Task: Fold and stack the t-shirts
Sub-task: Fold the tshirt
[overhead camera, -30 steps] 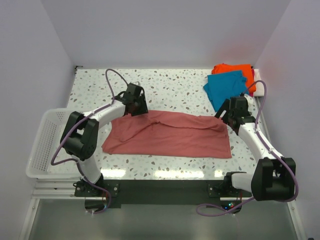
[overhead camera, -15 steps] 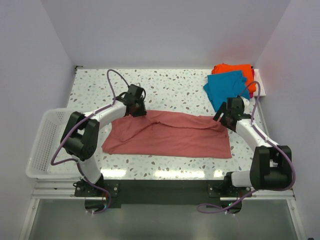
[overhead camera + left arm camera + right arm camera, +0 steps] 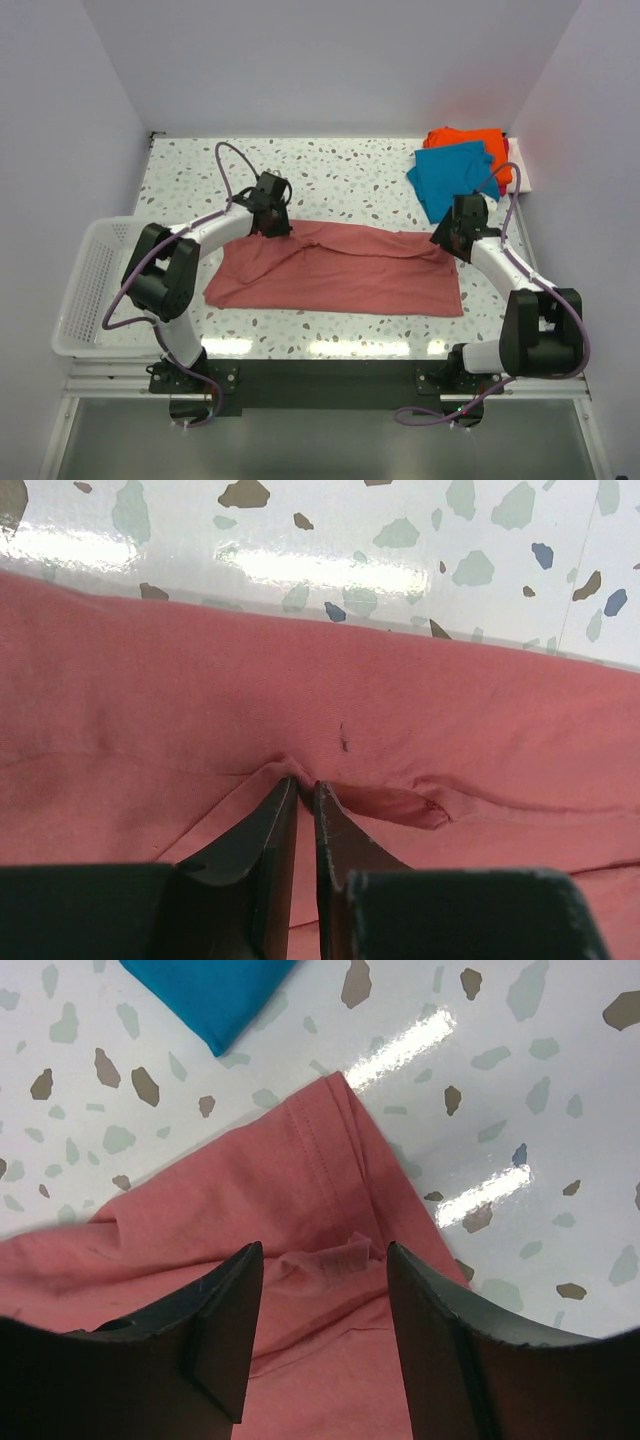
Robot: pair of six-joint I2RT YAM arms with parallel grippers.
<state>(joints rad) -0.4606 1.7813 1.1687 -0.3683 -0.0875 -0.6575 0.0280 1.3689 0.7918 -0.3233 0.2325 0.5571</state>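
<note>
The large dusty-red t-shirt (image 3: 340, 268) lies folded in a long band across the middle of the table. My left gripper (image 3: 272, 226) is at its far left edge, shut on a pinch of the red cloth (image 3: 305, 780). My right gripper (image 3: 450, 240) is open over the shirt's far right corner (image 3: 330, 1160), jaws wide apart with a raised fold of cloth between them. A folded teal-blue t-shirt (image 3: 452, 178) lies at the back right on top of an orange t-shirt (image 3: 463, 137); its corner shows in the right wrist view (image 3: 210, 995). The magenta shirt is barely visible.
A white mesh basket (image 3: 88, 290) hangs off the table's left edge. The speckled tabletop (image 3: 340, 170) is walled at the back and sides.
My right gripper has moved down toward the shirt's far right corner. My left gripper has settled slightly onto the shirt's far left edge. The shirt has not moved.
</note>
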